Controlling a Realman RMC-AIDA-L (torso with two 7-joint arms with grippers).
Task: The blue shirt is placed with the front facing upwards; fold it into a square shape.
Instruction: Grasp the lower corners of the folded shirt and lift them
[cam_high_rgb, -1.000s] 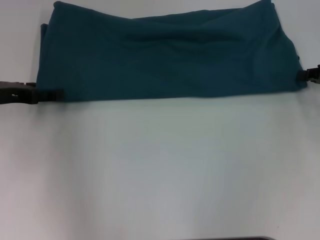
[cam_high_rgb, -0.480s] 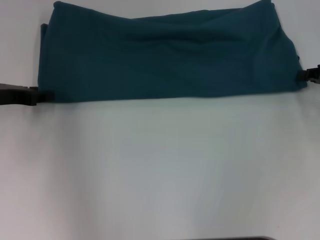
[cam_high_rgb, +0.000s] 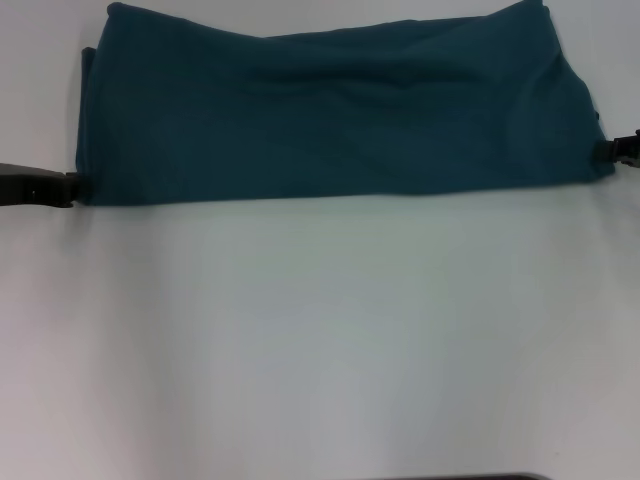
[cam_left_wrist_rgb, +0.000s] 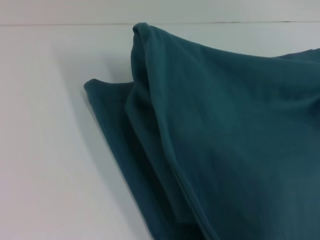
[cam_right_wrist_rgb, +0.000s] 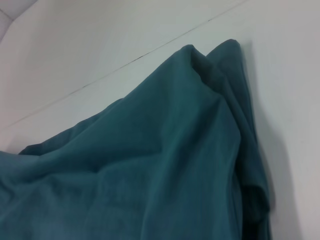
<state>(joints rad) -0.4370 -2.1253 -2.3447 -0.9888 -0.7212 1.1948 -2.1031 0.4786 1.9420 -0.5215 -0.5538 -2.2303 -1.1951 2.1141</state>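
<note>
The blue shirt (cam_high_rgb: 330, 110) lies folded into a long, wide band across the far part of the white table (cam_high_rgb: 320, 340), plain fabric up, with no lettering or collar showing. My left gripper (cam_high_rgb: 68, 187) sits low on the table at the shirt's near left corner, its fingertips on the cloth. My right gripper (cam_high_rgb: 610, 150) is at the shirt's near right corner, against the cloth edge. The left wrist view shows the stacked layers of the blue shirt (cam_left_wrist_rgb: 225, 140) at its left end. The right wrist view shows the blue shirt (cam_right_wrist_rgb: 150, 170) at its right end with layered edges.
Bare white tabletop stretches from the shirt's near edge to the front. A thin dark strip (cam_high_rgb: 470, 477) shows at the bottom edge of the head view. A seam (cam_right_wrist_rgb: 125, 62) runs along the table surface behind the shirt.
My left gripper has been closing at the shirt's near left corner. The shirt and the right gripper have stayed put.
</note>
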